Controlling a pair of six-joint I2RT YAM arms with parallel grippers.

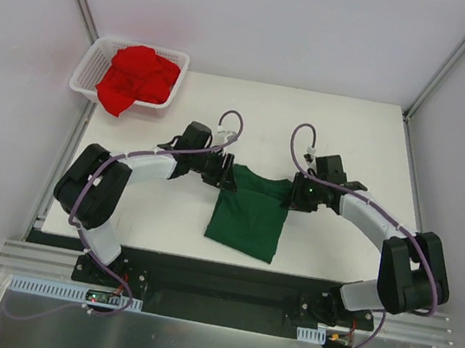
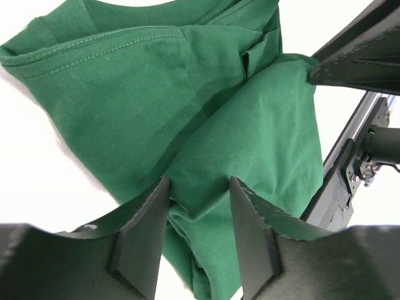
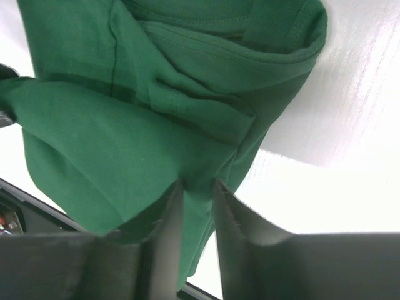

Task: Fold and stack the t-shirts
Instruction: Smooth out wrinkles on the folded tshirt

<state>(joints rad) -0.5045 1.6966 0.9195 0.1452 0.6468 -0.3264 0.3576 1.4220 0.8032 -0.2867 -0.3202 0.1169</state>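
The dark green t-shirt (image 1: pixel 248 216) lies partly folded in the middle of the white table, collar at the far side. My left gripper (image 1: pixel 225 176) is at its far left corner, and in the left wrist view the fingers (image 2: pixel 200 184) are still closing around a thick fold of the green cloth (image 2: pixel 250 112). My right gripper (image 1: pixel 293 192) is at the far right corner, with its fingers (image 3: pixel 197 187) close together on a fold of the green cloth (image 3: pixel 94 137). The bright red t-shirt (image 1: pixel 137 77) lies crumpled in the basket at the far left.
The white mesh basket (image 1: pixel 85 75) stands at the table's far left corner. The white table (image 1: pixel 351 139) is bounded by grey walls and a black rail along the near edge (image 1: pixel 217 277).
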